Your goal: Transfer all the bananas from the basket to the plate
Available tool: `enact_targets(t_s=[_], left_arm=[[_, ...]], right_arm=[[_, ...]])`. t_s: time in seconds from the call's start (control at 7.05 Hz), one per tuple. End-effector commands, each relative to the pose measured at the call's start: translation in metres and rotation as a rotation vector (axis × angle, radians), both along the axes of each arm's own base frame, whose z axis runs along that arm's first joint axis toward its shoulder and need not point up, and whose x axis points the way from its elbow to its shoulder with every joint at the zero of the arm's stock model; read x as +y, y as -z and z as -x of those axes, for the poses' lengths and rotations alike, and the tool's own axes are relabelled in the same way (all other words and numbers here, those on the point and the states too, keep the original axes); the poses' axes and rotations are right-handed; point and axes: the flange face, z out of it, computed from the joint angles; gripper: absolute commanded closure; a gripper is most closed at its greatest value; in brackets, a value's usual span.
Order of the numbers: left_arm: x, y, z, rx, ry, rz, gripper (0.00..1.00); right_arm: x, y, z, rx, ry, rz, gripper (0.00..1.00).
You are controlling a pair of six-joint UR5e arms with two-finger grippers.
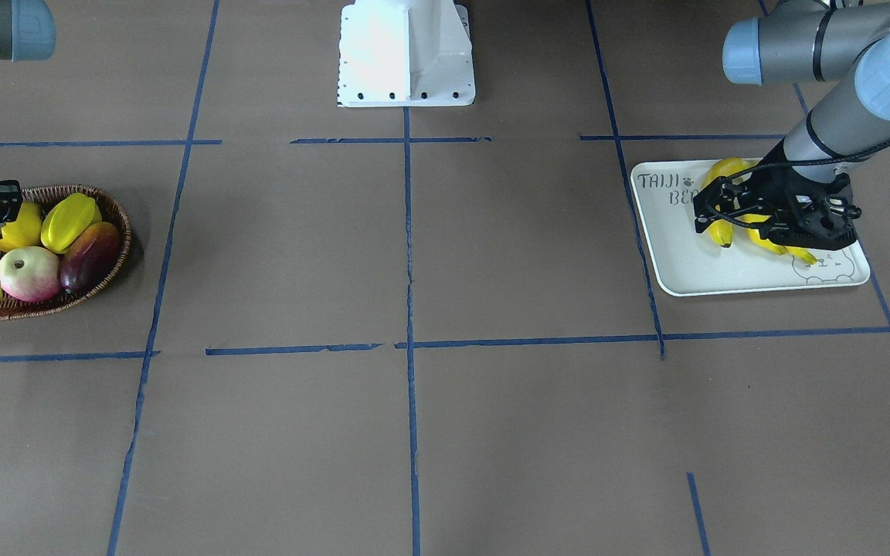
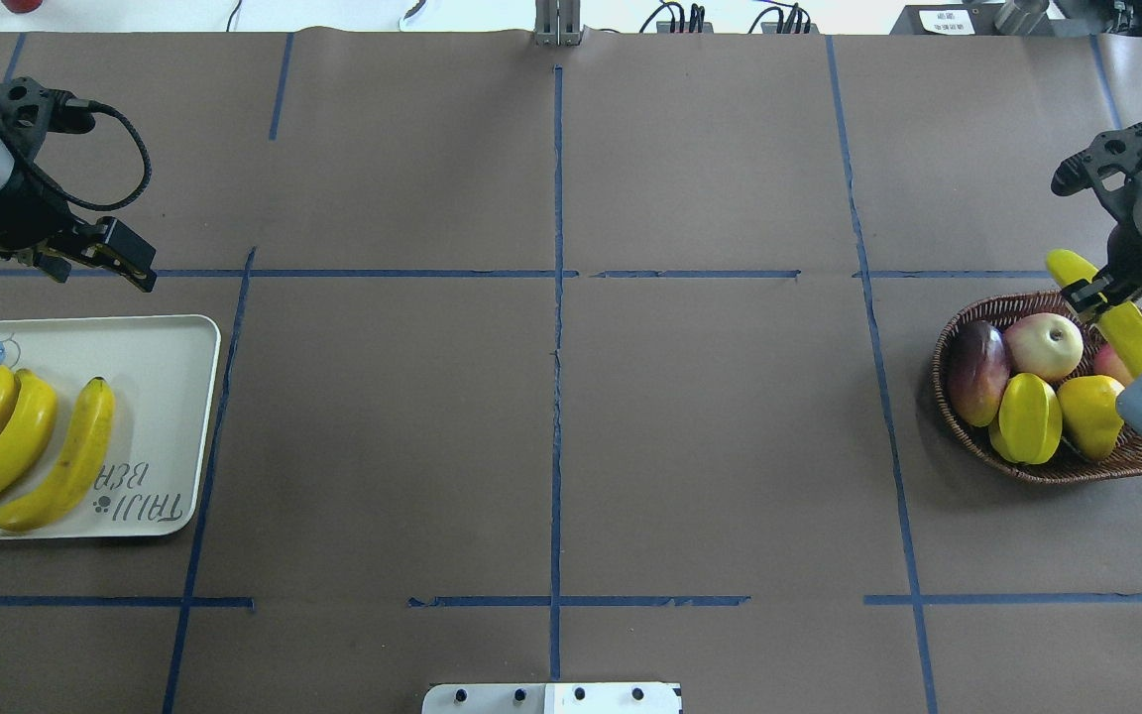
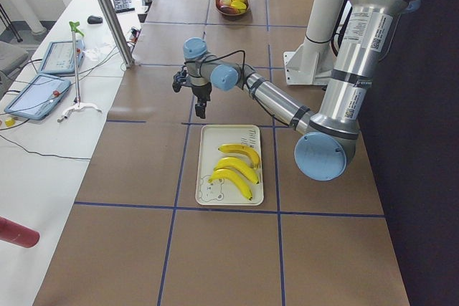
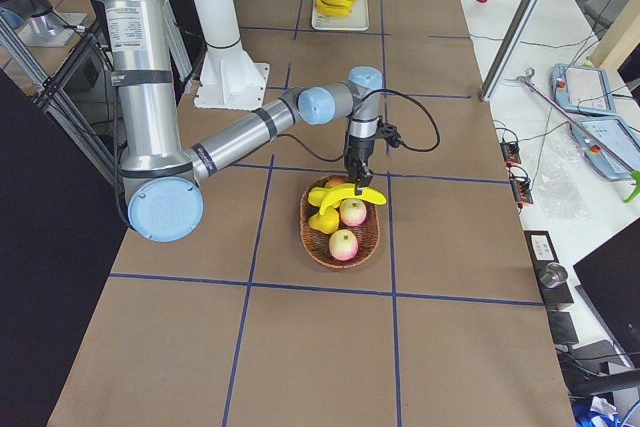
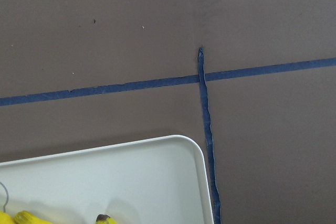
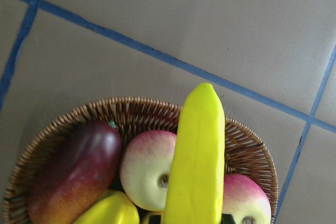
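My right gripper [image 2: 1086, 296] is shut on one yellow banana [image 2: 1121, 322] and holds it just above the brown wicker basket [image 2: 958, 397]. In the right wrist view the banana [image 6: 197, 156] hangs over the basket's rim [image 6: 126, 106]. Three bananas [image 2: 6, 451] lie side by side on the pale "TAIJI BEAR" plate [image 2: 165, 377]. My left gripper [image 2: 140, 268] is open and empty, raised beyond the plate's far edge. The left wrist view shows only the plate's corner [image 5: 131, 182] and banana tips.
In the basket lie a starfruit [image 2: 1027, 416], a lemon-like fruit [image 2: 1086, 412], a dark mango [image 2: 975, 369] and two apples [image 2: 1045, 345]. Blue tape lines cross the brown table. The robot's white base [image 1: 406, 54] stands at the near middle edge.
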Motion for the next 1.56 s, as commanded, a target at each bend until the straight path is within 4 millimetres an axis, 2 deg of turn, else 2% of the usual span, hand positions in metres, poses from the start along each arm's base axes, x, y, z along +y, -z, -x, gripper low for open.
enact_targets(t_s=[0.0, 0.14, 0.57, 0.85, 0.99, 1.13, 1.42], left_arm=[[0.000, 0.001, 0.000, 0.001, 0.000, -0.001, 0.00], [-0.001, 0.002, 0.000, 0.002, 0.000, -0.003, 0.00], [0.002, 0.012, -0.002, 0.013, 0.030, 0.014, 0.00], [0.006, 0.025, -0.003, 0.040, 0.040, -0.010, 0.00], [0.009, 0.035, -0.012, 0.081, 0.022, -0.073, 0.00], [0.018, 0.044, -0.032, 0.133, -0.015, -0.150, 0.00], [0.024, 0.060, -0.044, 0.231, 0.036, -0.165, 0.00]], right_arm=[[-0.019, 0.053, 0.026, -0.120, -0.233, 0.042, 1.00], [-0.020, 0.061, 0.047, -0.204, -0.319, 0.054, 0.99], [-0.016, 0.059, 0.109, -0.438, -0.489, 0.099, 0.99], [-0.005, 0.073, 0.134, -0.578, -0.580, 0.169, 0.98], [-0.009, 0.089, 0.159, -0.658, -0.619, 0.219, 0.98], [-0.012, 0.103, 0.185, -0.733, -0.617, 0.241, 0.97], [-0.015, 0.137, 0.232, -0.824, -0.601, 0.291, 0.96]])
